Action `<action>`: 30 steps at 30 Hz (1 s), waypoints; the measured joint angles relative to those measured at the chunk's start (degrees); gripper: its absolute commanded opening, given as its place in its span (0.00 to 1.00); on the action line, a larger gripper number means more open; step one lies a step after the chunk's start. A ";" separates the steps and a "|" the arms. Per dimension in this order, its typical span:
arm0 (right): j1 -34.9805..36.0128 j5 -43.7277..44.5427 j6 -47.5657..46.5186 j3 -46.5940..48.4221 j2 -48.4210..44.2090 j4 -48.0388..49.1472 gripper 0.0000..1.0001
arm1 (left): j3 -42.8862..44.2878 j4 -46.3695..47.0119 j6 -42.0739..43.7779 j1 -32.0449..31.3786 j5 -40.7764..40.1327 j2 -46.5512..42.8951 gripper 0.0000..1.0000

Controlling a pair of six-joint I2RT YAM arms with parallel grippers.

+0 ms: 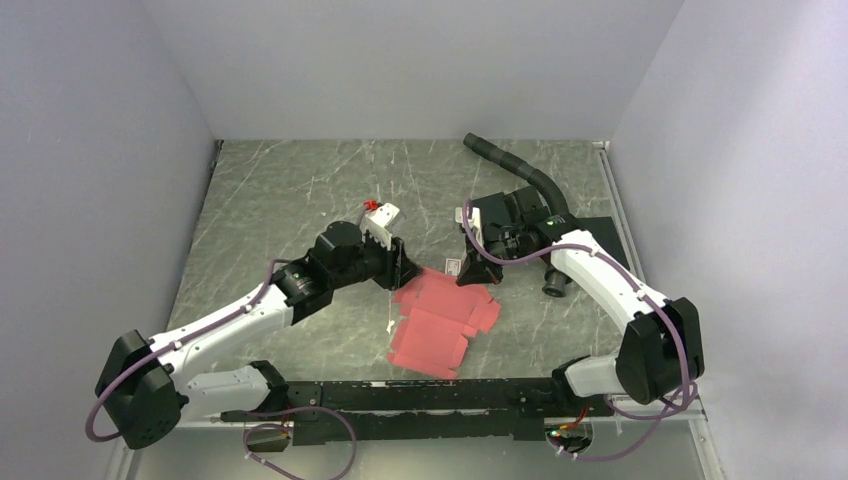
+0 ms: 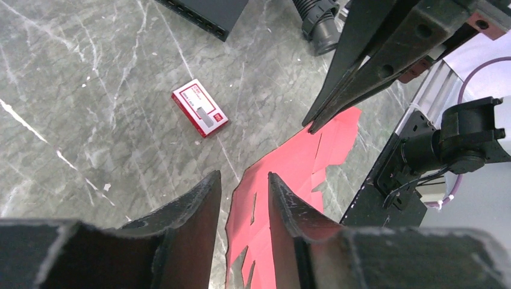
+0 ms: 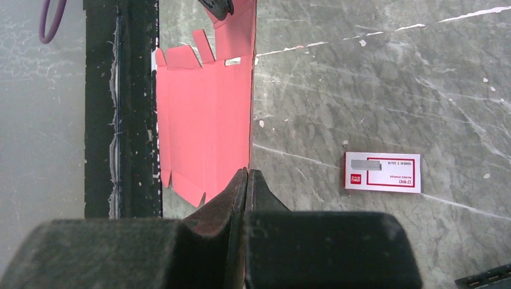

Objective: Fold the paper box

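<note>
1. Closest to the top camera runs a black rail along the near edge of the bench. The paper box lies just beyond it, opened out as a pink die-cut sheet with its flaps showing.
2. A small red-and-white card lies on the bench just beyond the paper box's far edge, apart from it.
3. Farther beyond the paper box and to its right, a black corrugated hose curves across the bench. A flat black pad lies behind the right arm, which partly hides it.
4. On the far-left side of the paper box, the left end effector points nearly level, tilted slightly down, with its fingers apart. The pink sheet shows through the gap below them.
5. At the paper box's far-right corner, the right end effector is clamped on the sheet's edge, fingers pressed together.
6. From its base left of the paper box, the left arm stretches low and diagonally toward it, with the wrist bent down.
7. From its base right of the paper box, the right arm rises, folds at the elbow and angles back down toward that corner.
</note>
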 measured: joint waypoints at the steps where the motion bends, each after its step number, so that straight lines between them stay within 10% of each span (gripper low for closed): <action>1: 0.00 0.02 0.02 0.00 0.20 0.00 0.00 | 0.17 0.15 0.00 0.00 0.50 0.33 0.36; 30: 0.00 5.66 7.80 -0.04 0.76 4.35 0.00 | 2.01 4.79 -3.37 0.33 8.07 6.43 0.00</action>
